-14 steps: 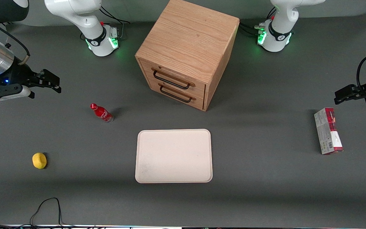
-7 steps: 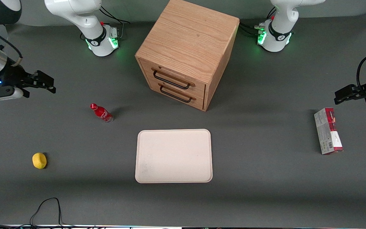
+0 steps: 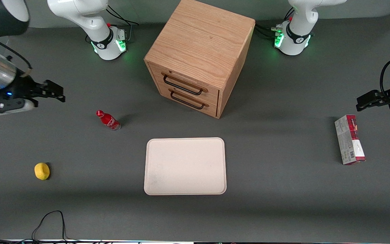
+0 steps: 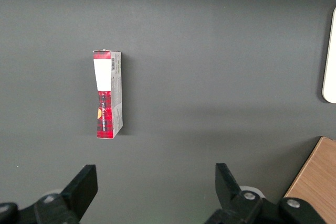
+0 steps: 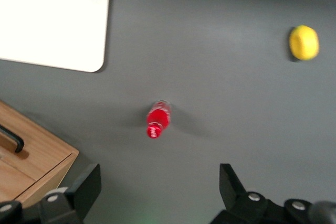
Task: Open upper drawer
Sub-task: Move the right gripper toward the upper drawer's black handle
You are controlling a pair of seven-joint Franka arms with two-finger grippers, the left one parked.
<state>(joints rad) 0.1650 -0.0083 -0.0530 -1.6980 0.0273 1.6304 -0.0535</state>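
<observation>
The wooden cabinet (image 3: 200, 51) stands at the middle of the table, its two drawer fronts turned toward the working arm's end. The upper drawer (image 3: 190, 82) is shut flush, with its black bar handle (image 3: 181, 86) above the matching lower drawer (image 3: 195, 98). My gripper (image 3: 58, 93) hovers open with nothing in it, well off from the cabinet toward the working arm's end and at about the drawers' distance from the front camera. In the right wrist view its fingers (image 5: 84, 187) stand wide apart over bare table, with a cabinet corner (image 5: 37, 156) and a bit of black handle (image 5: 13, 139) in sight.
A red bottle (image 3: 108, 120) stands between my gripper and the cabinet, nearer the front camera. A yellow lemon (image 3: 42, 170) lies nearer still. A white tray (image 3: 185, 166) lies in front of the cabinet. A red-and-white box (image 3: 349, 139) lies toward the parked arm's end.
My gripper has hardly moved. The drawers have not moved.
</observation>
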